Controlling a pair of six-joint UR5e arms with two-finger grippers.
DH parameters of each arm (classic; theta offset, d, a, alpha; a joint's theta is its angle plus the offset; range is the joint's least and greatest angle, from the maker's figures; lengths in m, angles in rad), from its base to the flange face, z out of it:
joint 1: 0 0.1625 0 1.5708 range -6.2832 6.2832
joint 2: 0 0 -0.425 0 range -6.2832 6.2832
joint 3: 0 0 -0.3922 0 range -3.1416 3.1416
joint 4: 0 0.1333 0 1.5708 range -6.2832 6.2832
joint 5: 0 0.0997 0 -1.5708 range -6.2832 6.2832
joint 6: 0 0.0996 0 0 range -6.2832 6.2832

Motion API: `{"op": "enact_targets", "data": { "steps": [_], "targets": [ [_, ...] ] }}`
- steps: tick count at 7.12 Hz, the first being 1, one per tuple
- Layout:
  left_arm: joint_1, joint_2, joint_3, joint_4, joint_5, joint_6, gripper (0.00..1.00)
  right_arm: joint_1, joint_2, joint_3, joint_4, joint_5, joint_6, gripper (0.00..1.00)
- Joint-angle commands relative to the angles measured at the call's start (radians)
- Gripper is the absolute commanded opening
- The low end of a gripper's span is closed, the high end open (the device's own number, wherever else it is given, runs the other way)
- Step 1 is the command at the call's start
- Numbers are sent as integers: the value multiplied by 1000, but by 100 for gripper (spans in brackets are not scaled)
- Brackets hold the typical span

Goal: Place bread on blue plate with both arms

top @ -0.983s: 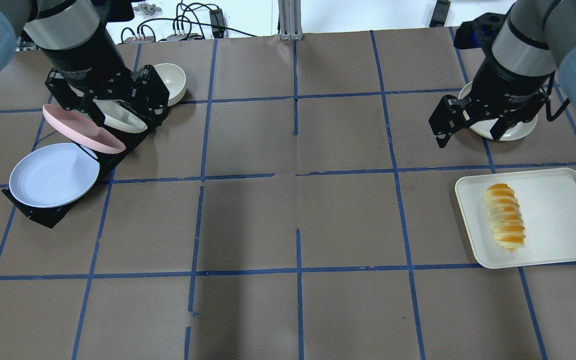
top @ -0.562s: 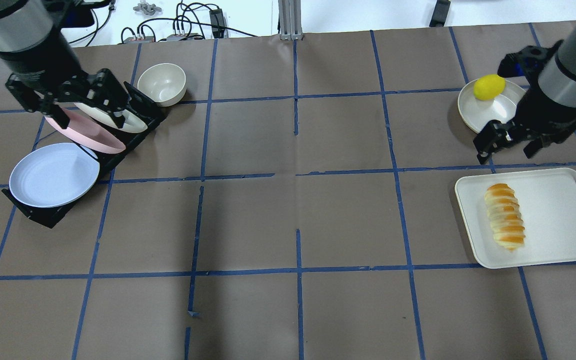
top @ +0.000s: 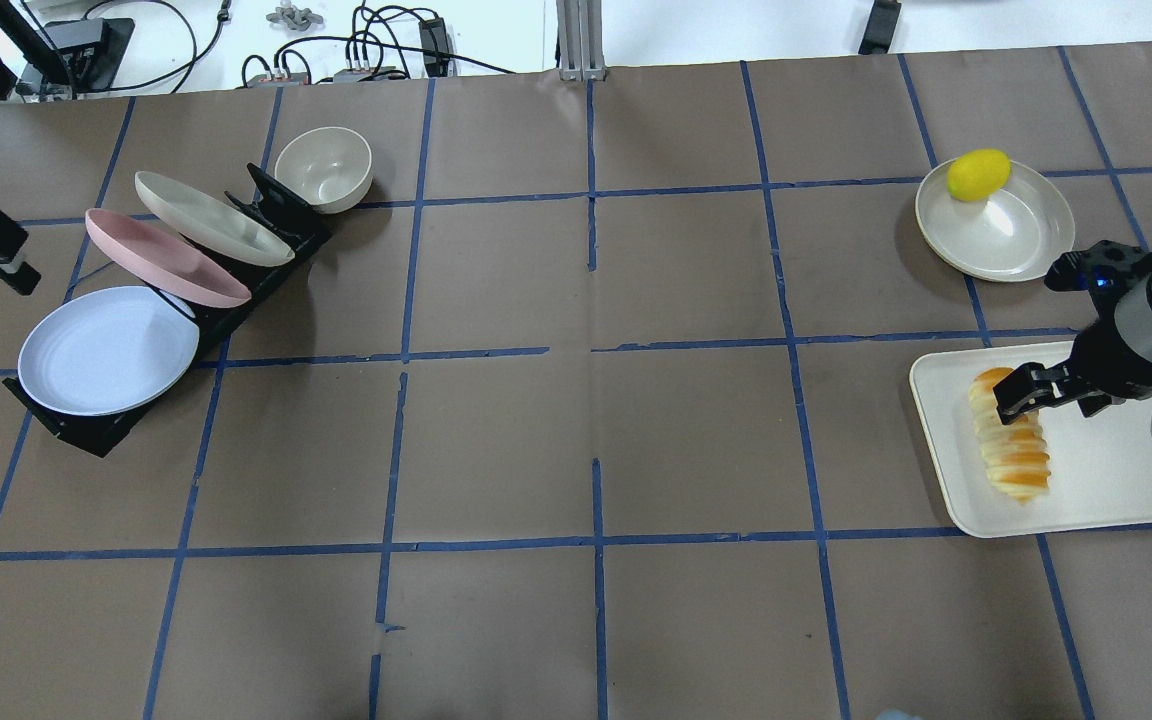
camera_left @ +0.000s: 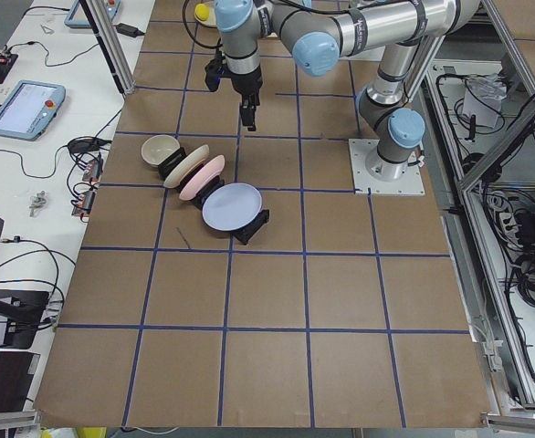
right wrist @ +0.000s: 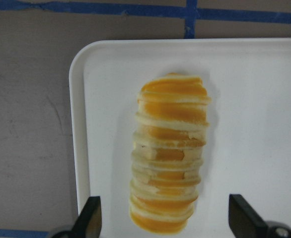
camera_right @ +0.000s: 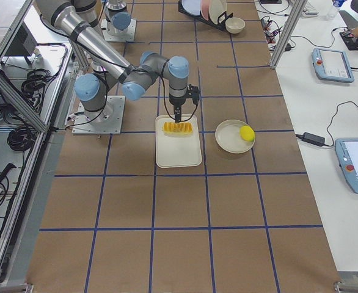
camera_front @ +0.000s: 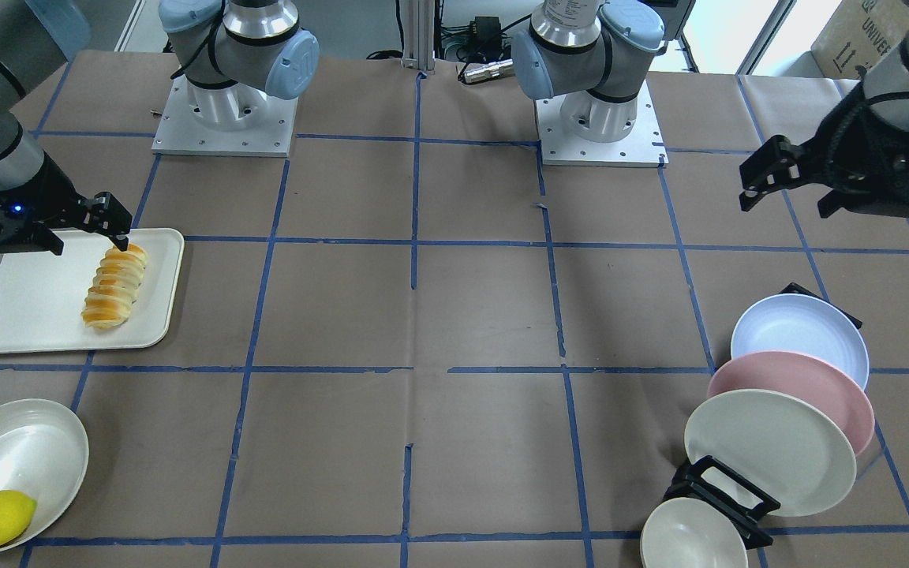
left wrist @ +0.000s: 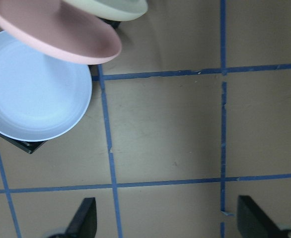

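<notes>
My right end effector (top: 1044, 400) hangs fingers apart over the bread (right wrist: 169, 158), which lies just beneath it on the tray (right wrist: 81, 124). Clamp hard and I reckon it squashes or slips. Left end effector (left wrist: 166, 220): apart too.

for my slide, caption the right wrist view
Open right gripper over the ridged bread lying on the white tray

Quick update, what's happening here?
Right gripper open over the bread, on its tray. Left gripper open near the blue plate; pink plate racked right behind it.

Robotics lab — taped-grid table (top: 496, 450), teach pendants (camera_right: 333, 65), cables (camera_left: 528, 265)
</notes>
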Motion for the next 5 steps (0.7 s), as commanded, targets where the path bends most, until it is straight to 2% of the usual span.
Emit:
{"op": "enact_targets", "data": {
  "steps": [1,3,5],
  "targets": [
    [107,-47,6,18,-1,168,100,-36,57,67,-124,1,-17,88],
    [227,-174,36,70,-15,262,100,-36,85,80,-133,26,-17,88],
    [246,-297,39,168,-69,327,100,-36,124,78,-166,33,-17,88]
  ]
}}
